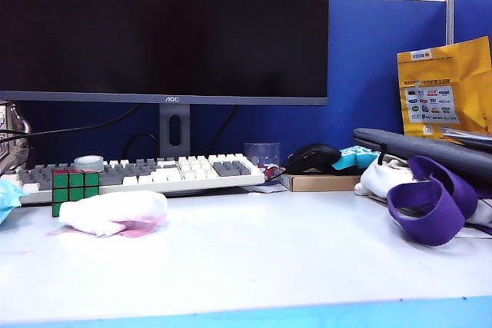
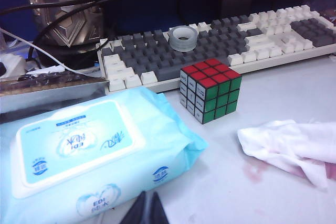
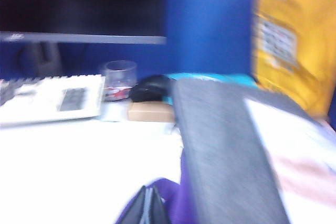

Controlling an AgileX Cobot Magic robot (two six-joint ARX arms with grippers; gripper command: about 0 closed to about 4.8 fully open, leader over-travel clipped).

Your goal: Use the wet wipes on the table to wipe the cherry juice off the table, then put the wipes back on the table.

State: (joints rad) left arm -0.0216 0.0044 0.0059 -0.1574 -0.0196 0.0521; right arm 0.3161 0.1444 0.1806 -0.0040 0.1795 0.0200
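Notably, we saw the wet wipes (image 1: pixel 115 213) crumpled on the worktop (image 1: pixel 277 251) beside faint cherry juice (image 2: pixel 254 173). Left gripper (image 2: pixel 145 209) and right gripper (image 3: pixel 149 207) both had jaws closed, holding nothing.

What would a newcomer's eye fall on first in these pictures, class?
Probably the crumpled, pink-stained wet wipes lying on the table left of centre, beside the Rubik's cube. Then the big dark monitor behind, and the purple strap on the right. Both grippers, left and right, are shut and away from the wipes.

Low frontal exterior; wrists near, sharing keyboard (image 2: pixel 220 45).
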